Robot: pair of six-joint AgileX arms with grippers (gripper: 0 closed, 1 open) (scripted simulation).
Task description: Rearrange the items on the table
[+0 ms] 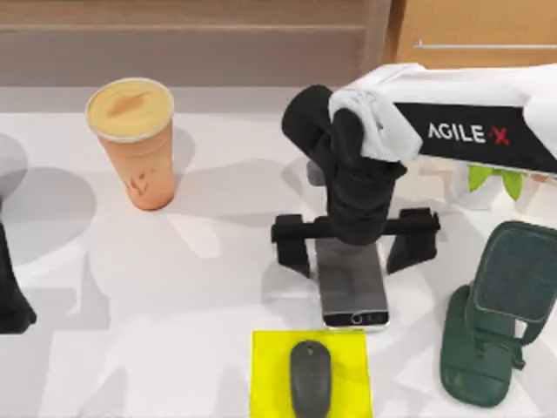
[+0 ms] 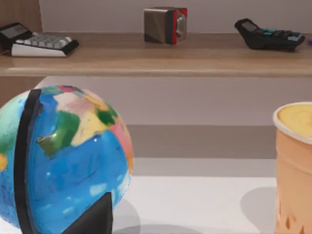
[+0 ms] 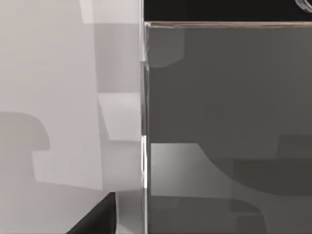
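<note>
The smartphone lies flat in the table's front middle, its black screen close in the right wrist view. My right gripper hangs open over the phone's far end, one finger on each side and clear of its silver edges. The dark grey mouse rests on a yellow pad just in front of the phone. The tall orange-tan cup stands upright at the back left, and its rim appears in the left wrist view. My left arm is parked at the left edge.
A dark green hinged object lies at the front right, close to the phone. Green leaves peek from under the right arm. A globe stands near the left gripper. A wooden shelf behind carries calculators and a small box.
</note>
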